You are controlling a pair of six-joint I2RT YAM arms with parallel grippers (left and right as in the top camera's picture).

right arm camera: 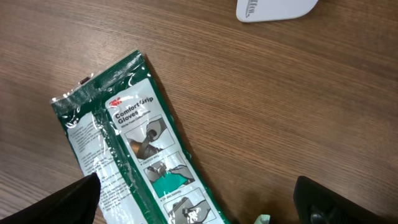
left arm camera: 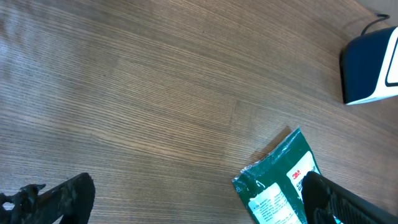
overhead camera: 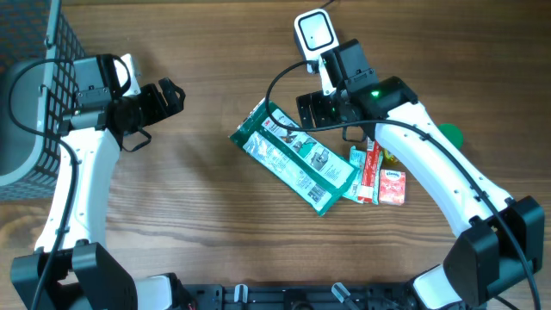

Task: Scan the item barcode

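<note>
The item, a green and white pack of Comfort Grip gloves (overhead camera: 293, 157), lies flat on the wooden table, slanting from upper left to lower right. A white barcode scanner (overhead camera: 314, 33) stands at the back. My right gripper (overhead camera: 313, 110) hovers open over the pack's upper right part. In the right wrist view the pack (right arm camera: 137, 155) runs between the wide-apart fingertips (right arm camera: 69, 200), and the scanner's edge (right arm camera: 273, 9) shows at the top. My left gripper (overhead camera: 164, 105) is open and empty, well left of the pack. Its wrist view catches the pack's corner (left arm camera: 277, 186) and the scanner (left arm camera: 372, 67).
A red box (overhead camera: 368, 172), a small tissue pack (overhead camera: 393, 186) and a green object (overhead camera: 448, 134) lie beside the glove pack's lower right end, partly under my right arm. A dark mesh basket (overhead camera: 39, 52) stands at the table's left back corner.
</note>
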